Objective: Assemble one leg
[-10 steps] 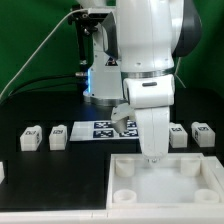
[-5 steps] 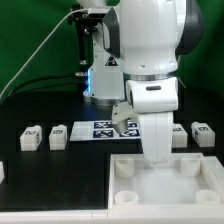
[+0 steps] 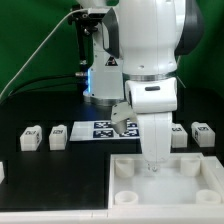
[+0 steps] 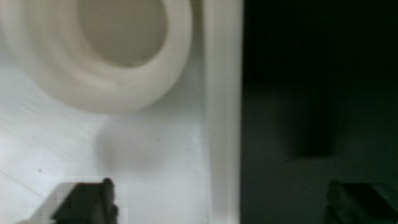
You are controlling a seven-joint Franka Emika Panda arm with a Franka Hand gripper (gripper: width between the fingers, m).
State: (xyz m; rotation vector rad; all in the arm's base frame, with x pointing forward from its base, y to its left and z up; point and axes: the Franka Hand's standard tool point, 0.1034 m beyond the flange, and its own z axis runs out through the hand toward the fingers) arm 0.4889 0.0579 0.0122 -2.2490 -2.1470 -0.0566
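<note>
The exterior view is bright and evenly lit, seemingly from above. The white robot arm (image 3: 150, 50) at the upper middle of the frame is nearly blown out, with soft grey shading under its lower casing. The white tray (image 3: 165, 185) at lower right carries faint shadows inside its rim. The black table (image 3: 40, 190) swallows detail at lower left. The picture is coarse, so the tags on the marker board (image 3: 100, 129) look smudged.

The wrist view is out of focus throughout. The round socket (image 4: 98, 50) has a hazy, shadowed edge, and the gripper (image 4: 222, 205) shows only as two dark smeared fingers (image 4: 80, 203).
</note>
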